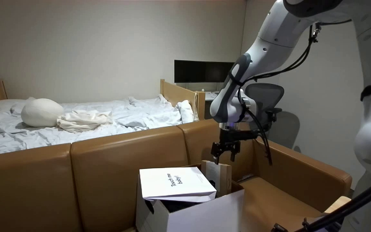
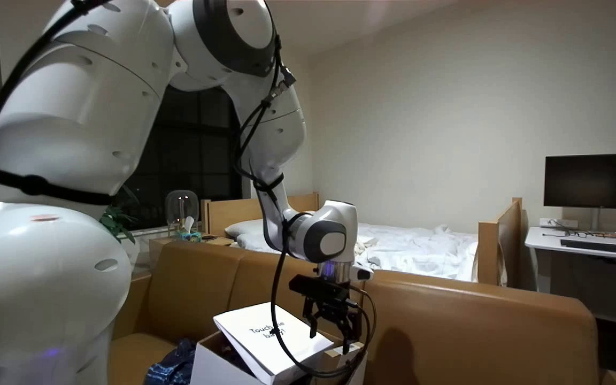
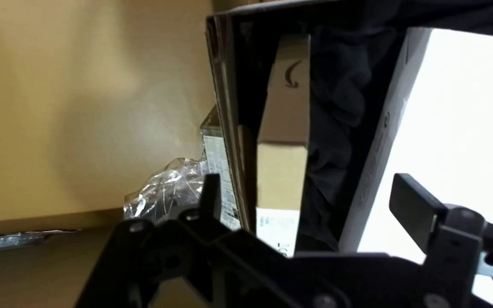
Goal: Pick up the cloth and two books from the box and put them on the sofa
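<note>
Your arm (image 1: 274,45) is bent above the box (image 1: 204,214); its wrist (image 1: 232,109) points downward. The jaws stand well apart.

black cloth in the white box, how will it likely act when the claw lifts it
Probably floppy: the black cloth lies in soft, crumpled folds. It may drag over the rim of the white box, since folds of it lie down inside. It looks unlikely to roll, being bunched fabric.
</note>
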You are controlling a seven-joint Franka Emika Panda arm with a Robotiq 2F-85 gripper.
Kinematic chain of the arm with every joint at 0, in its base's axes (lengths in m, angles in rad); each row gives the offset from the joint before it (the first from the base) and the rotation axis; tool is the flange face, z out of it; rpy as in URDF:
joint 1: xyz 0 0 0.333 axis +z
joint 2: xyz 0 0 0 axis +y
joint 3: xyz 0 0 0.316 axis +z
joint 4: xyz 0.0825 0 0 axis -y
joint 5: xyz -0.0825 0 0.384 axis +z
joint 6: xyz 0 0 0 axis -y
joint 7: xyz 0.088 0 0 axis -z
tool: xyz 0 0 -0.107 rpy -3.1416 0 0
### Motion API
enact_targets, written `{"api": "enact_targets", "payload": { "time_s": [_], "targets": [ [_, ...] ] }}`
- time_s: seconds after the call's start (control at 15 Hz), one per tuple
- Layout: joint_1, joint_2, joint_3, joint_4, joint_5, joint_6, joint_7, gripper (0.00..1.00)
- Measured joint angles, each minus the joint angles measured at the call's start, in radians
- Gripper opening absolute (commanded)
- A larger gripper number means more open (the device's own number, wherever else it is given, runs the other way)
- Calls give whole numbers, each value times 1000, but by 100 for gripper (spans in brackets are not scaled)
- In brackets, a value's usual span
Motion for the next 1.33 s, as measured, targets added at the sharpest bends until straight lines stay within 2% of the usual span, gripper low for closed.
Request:
{"api": "enact_targets", "payload": {
  "time_s": [0.47, 0.53, 0.6, 0.8, 1.13, 1.33],
  "targets": [
    [2, 143, -3, 86, -2, 16, 3, 100],
    [2, 165, -4, 88, -3, 18, 3, 75],
    [1, 186, -5, 89, -3, 19, 3, 74],
    [1, 225, -6, 94, -3, 27, 3, 53],
    [-3, 223, -3, 100, -3, 72, 3, 20],
    [-3, 214, 5, 99, -3, 76, 3, 6]
  ]
}}
